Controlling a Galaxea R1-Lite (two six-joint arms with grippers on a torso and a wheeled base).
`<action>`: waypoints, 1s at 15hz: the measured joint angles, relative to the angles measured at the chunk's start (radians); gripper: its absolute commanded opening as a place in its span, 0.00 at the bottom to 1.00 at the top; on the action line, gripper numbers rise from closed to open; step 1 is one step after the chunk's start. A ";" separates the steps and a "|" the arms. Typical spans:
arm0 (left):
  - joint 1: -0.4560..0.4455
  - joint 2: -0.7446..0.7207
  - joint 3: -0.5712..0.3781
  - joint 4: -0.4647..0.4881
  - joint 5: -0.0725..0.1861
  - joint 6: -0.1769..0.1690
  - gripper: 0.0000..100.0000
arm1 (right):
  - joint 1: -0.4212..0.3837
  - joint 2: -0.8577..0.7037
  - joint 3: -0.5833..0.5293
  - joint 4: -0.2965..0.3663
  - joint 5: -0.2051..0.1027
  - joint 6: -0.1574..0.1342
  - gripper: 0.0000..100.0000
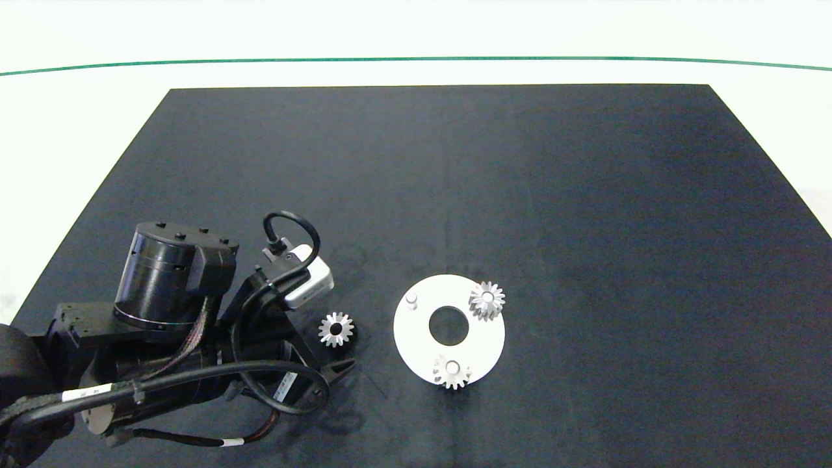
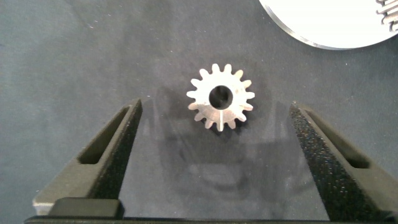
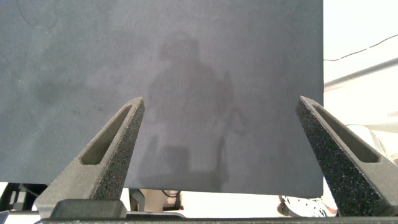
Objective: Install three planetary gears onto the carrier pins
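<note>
1. The white disc [image 1: 484, 344] lay on the bench [image 1: 585, 195], two planetary gears [image 1: 487, 299] seated at its 1 and 6 o'clock.
2. The left gripper [image 2: 214, 149], fingers spread wide and empty, flanked the loose gear [image 2: 220, 96].
3. That gear lay flat, bore upward, at the disc's 9 o'clock.
4. The bare pin [image 1: 411, 299] stood at 10 o'clock.
5. The right gripper [image 3: 217, 149] hung released, off the bench.

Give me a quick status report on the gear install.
Left gripper open, jaws straddling loose third gear on mat. Right gripper open, parked off to the side. Two gears seated; one carrier pin bare. Nothing in the way.
</note>
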 measured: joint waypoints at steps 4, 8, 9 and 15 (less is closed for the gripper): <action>0.001 0.017 0.000 -0.006 0.001 0.000 0.83 | -0.001 -0.006 0.002 0.001 0.000 0.000 1.00; 0.003 0.036 0.004 -0.042 0.000 0.000 0.76 | -0.002 -0.007 0.007 0.001 0.001 0.000 1.00; 0.003 0.042 0.006 -0.048 0.000 0.000 0.73 | -0.001 -0.006 0.009 0.001 0.001 0.000 1.00; 0.003 0.053 0.011 -0.053 0.000 0.000 0.61 | 0.000 0.000 0.019 0.001 0.001 0.000 1.00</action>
